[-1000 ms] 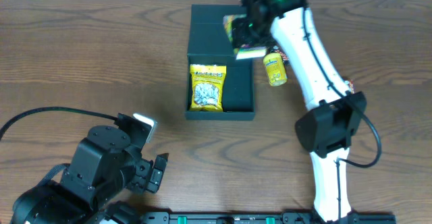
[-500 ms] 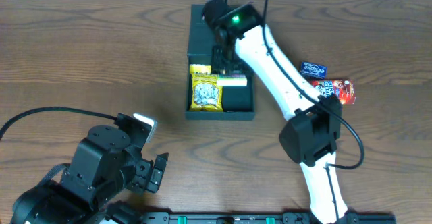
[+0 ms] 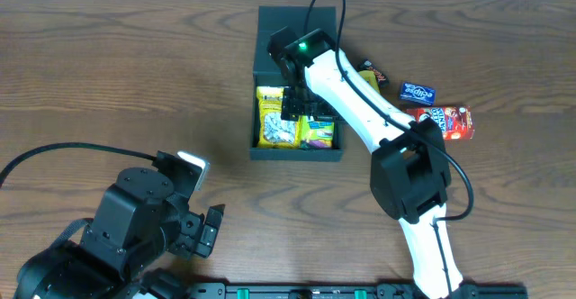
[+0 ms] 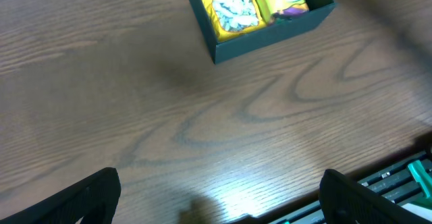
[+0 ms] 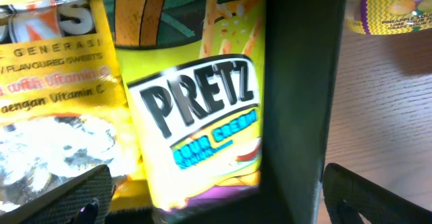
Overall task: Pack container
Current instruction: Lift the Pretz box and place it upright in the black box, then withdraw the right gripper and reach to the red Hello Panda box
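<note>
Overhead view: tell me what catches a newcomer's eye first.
The white right arm reaches into the dark container at top centre. Inside lie a yellow sweets packet on the left and a bright Pretz box beside it. A blue packet and a red packet lie loose to the container's right.

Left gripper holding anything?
No: the left gripper has its fingers wide apart in the left wrist view, with only the table showing between them.
</note>
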`<state>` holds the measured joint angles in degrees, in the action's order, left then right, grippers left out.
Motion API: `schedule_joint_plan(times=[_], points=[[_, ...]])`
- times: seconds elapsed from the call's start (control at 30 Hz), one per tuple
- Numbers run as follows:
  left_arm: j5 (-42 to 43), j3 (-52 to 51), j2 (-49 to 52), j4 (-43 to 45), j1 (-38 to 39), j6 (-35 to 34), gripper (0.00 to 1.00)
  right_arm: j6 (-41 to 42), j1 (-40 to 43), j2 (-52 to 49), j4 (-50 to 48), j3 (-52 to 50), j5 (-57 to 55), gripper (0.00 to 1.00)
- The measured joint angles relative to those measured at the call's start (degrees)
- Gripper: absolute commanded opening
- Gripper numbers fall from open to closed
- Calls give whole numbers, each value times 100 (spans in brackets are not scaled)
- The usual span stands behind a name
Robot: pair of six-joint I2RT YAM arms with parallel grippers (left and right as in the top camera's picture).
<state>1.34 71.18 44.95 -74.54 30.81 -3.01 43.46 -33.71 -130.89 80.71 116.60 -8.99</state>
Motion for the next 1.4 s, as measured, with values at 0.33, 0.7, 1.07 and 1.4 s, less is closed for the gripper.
schedule_joint_plan(times=[0.33,0.7,1.07,1.4], points=[[0,0,0,-2,0,0,95,-118,0,0,57,57,-26,99],[0,0,0,-2,0,0,95,-345,212,205,59,671,-7,99],[0,0,0,-2,0,0,95,-975,1987,789,-79,769,17,99],[0,0,0,-2,0,0,95,-2730,3235,789,-59,772,-4,99]])
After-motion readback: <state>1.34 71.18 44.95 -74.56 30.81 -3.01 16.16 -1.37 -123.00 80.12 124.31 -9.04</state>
